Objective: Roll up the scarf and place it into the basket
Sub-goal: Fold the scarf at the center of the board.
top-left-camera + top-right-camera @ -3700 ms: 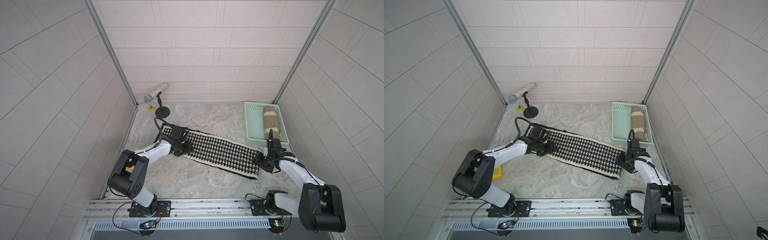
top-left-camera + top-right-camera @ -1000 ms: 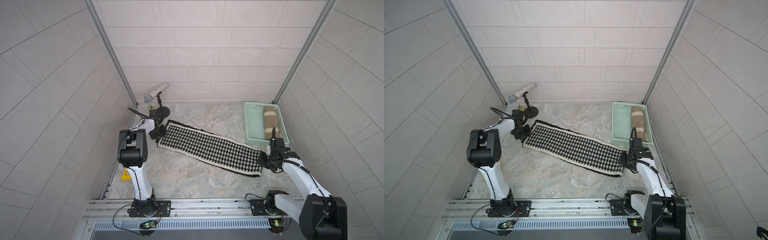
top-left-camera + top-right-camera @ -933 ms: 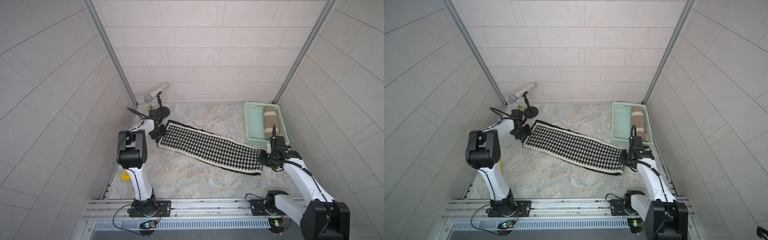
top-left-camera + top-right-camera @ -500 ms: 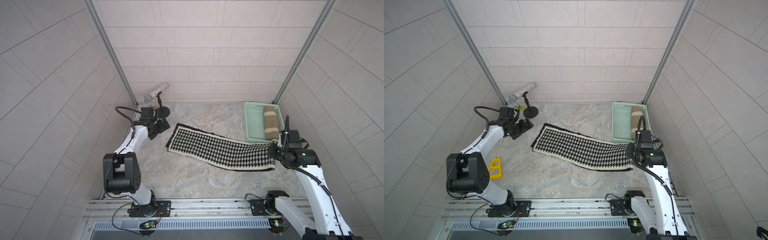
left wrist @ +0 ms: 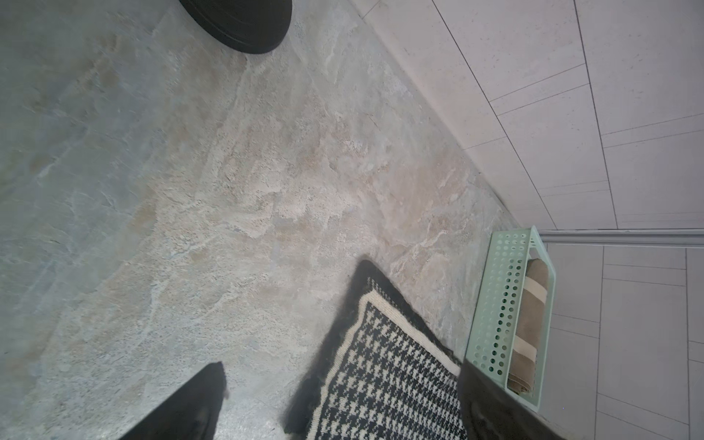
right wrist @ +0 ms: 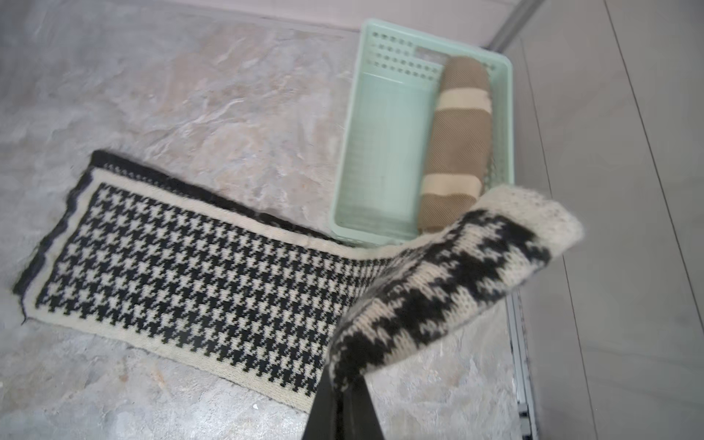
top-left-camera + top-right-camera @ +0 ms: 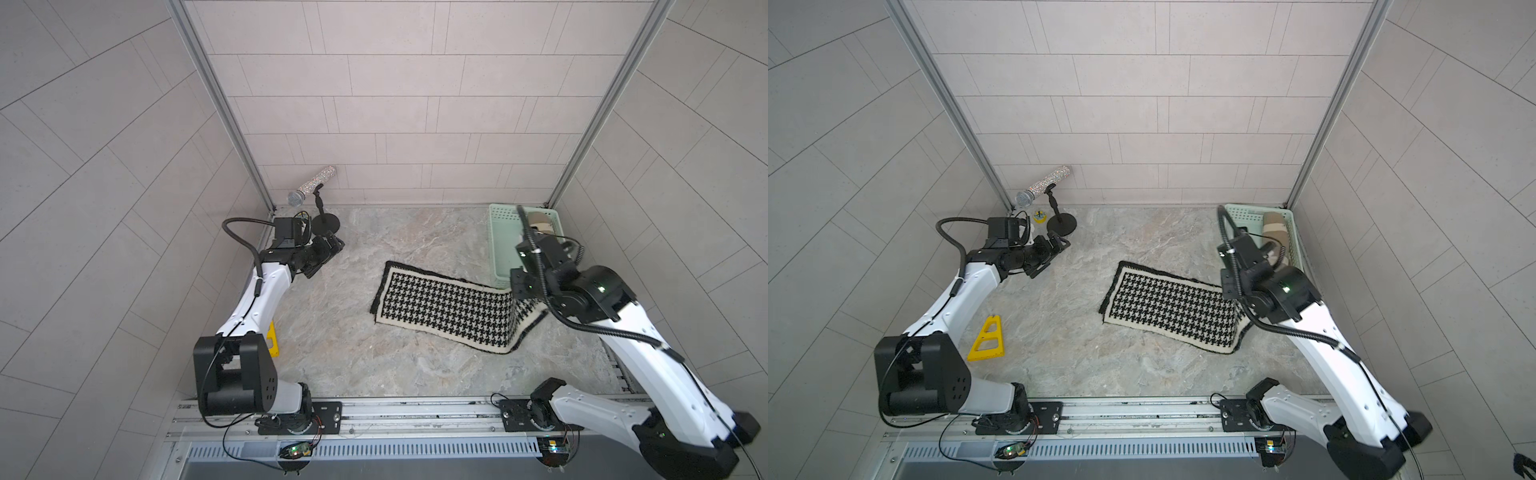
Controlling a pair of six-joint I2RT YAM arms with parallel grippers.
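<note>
The right gripper (image 6: 343, 396) is clamping the right end of the scarf (image 7: 444, 309) and holding it raised, just beside the near wall of the basket (image 7: 500, 232) in the far right corner of the table (image 7: 353, 353). From that grip the scarf's long axis is running leftward, flat on the table. The left gripper (image 7: 326, 257) is hanging with its jaws wide apart and empty, well left of the free end.

In a top view, the houndstooth scarf (image 7: 444, 309) lies unrolled on the right half of the tabletop (image 7: 365, 365). Its right end is lifted and pinched by the right gripper (image 7: 518, 293), just beside the basket (image 7: 500, 245) at the far right. 1 brown rolled cloth (image 7: 540, 217) shows inside the basket. The left gripper (image 7: 326, 258) hovers at the far left with its fingers spread, holding nothing, near 1 microphone stand (image 7: 326, 226).
</note>
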